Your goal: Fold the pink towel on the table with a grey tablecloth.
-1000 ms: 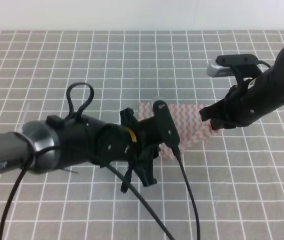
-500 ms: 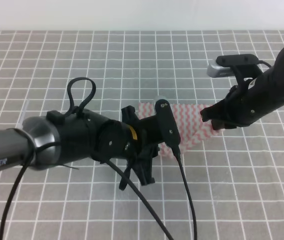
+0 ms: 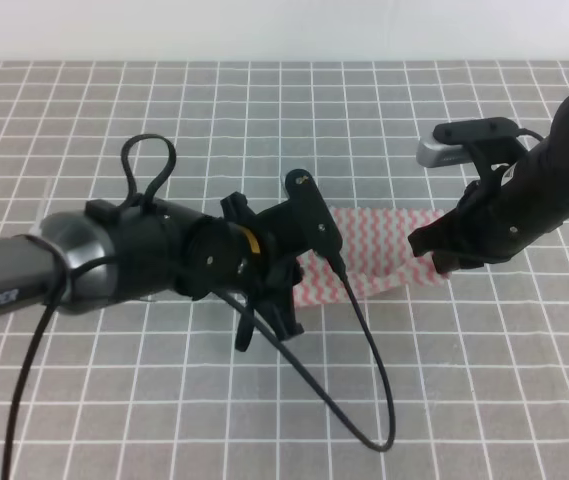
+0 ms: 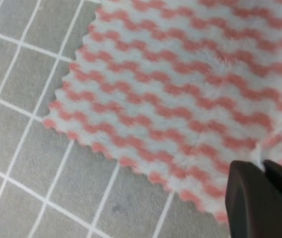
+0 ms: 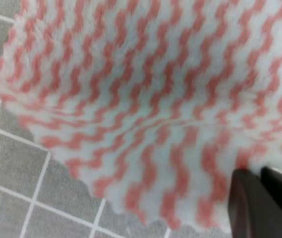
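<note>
The pink towel (image 3: pixel 379 245), with pink-and-white zigzag stripes, is stretched in a band between my two grippers just above the table with a grey tablecloth (image 3: pixel 264 120). My left gripper (image 3: pixel 288 308) is at the towel's left end, largely hidden by its own wrist. In the left wrist view the left gripper (image 4: pixel 263 166) is shut on the towel (image 4: pixel 180 89) at its scalloped edge. My right gripper (image 3: pixel 434 258) holds the right end. In the right wrist view the right gripper (image 5: pixel 260 173) is shut on the towel (image 5: pixel 145 99) near a corner.
A black cable (image 3: pixel 369 400) loops from the left arm (image 3: pixel 114 265) over the near part of the cloth. The white-lined grid runs to the far edge, where a pale wall (image 3: pixel 284 30) begins.
The grippers have moved apart, left one leftward and right one slightly right and nearer. The towel went from a bunched triangle to a longer, stretched band.
</note>
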`<state>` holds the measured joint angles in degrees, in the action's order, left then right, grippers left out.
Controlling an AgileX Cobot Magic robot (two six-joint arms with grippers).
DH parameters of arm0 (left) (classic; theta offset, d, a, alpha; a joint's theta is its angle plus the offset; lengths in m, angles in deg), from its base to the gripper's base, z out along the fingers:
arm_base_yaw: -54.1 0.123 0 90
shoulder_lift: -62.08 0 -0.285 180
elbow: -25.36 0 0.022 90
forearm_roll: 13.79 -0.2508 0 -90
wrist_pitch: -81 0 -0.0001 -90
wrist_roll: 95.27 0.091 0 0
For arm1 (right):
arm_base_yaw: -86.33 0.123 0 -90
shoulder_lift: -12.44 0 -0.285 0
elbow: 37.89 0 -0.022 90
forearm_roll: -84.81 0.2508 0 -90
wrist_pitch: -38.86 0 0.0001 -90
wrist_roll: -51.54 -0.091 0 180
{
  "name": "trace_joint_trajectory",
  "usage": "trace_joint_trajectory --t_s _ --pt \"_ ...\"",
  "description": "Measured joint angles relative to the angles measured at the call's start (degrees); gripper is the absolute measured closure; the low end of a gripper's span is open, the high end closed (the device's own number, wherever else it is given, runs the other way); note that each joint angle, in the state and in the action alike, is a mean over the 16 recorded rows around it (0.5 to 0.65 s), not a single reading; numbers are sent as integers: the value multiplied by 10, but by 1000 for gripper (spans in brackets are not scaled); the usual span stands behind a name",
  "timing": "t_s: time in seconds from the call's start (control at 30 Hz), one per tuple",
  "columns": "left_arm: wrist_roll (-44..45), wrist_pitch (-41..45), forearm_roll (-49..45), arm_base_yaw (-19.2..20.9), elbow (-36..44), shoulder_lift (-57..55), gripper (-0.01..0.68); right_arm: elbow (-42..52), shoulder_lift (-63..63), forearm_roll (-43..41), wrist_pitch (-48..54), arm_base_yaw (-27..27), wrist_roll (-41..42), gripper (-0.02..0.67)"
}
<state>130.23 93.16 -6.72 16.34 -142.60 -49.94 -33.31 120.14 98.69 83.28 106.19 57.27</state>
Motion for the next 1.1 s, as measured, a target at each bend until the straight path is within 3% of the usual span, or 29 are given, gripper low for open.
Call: trace_joint_trajectory --t_s 1.1 --pt "-37 20 0 7 -99 -72 675 0 26 -25 -17 -4 -15 665"
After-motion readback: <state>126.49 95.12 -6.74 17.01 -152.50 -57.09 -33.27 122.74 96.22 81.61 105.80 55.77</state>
